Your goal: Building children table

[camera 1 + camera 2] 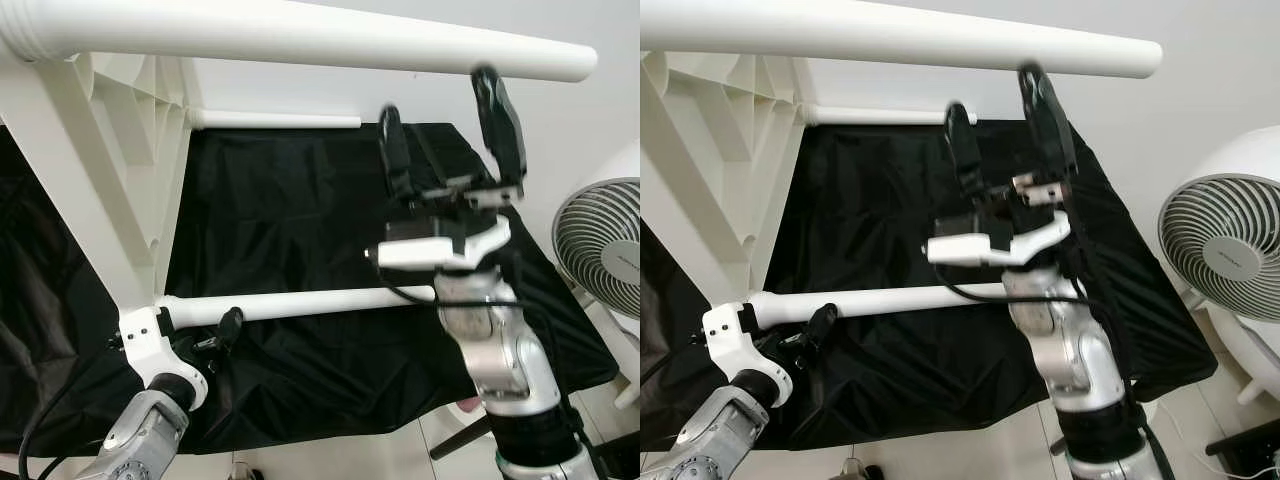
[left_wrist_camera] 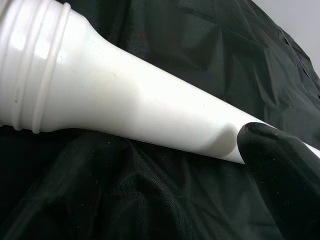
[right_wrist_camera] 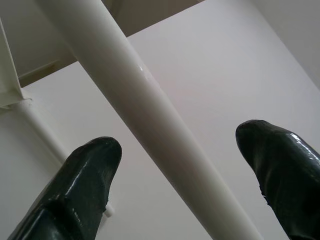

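Observation:
A white children's table lies on its side, its ribbed underside [image 1: 130, 110] at the left and its legs pointing right. The upper leg [image 1: 300, 40] runs across the top of the eye views. My right gripper [image 1: 440, 98] points up just beneath that leg's free end. It is open, with the leg [image 3: 150, 115] passing between and above its fingertips without touching them. The lower leg [image 1: 300, 303] lies over the black cloth. My left gripper [image 1: 215, 335] is shut on it near its ridged base, one black finger [image 2: 280, 165] pressed to the leg [image 2: 125, 100]. A third leg [image 1: 275, 120] shows at the back.
A black cloth [image 1: 300, 200] covers the surface under the table. A white floor fan [image 1: 605, 250] stands close on the right, beside my right arm. A white wall is behind, and pale floor tiles [image 1: 400, 450] show at the cloth's near edge.

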